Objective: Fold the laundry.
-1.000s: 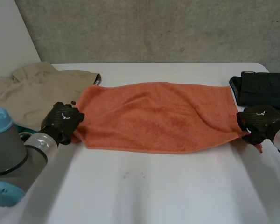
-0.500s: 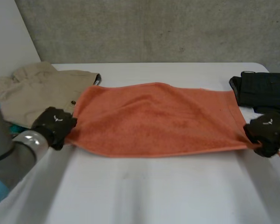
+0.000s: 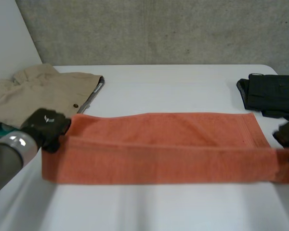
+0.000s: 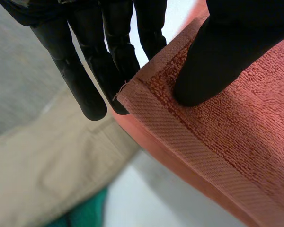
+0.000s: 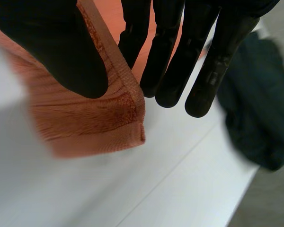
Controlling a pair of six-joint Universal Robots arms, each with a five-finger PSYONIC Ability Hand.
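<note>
**First fold of the towel in hand, other garments waiting**

The left hand (image 4: 217, 56) pinches one end corner of the orange towel (image 3: 168, 144), with its thumb pressed on the top face and straight fingers (image 4: 87, 80) under the hemmed edge. The right hand (image 5: 52, 42) grasps the opposite end corner in the same way, thumb above and fingers below the hem.

Between the hands the towel is stretched long across the near part of the tabletop (image 3: 173, 77). The towel's lifted long edge runs from one hand to the other, with a narrower band beyond it and a wider band on the near side. I cannot tell whether the near band lies flat or hangs from the held corners.

I judge this to be the first lengthwise fold, begun but not yet laid down or released. The crosswise folds would follow.

A rumpled beige garment (image 3: 43, 91) lies beyond the left hand. A black garment (image 3: 272, 94) lies in a compact heap beyond the right hand. Both are clear of the towel, so most of the laundry seems left to do.
</note>
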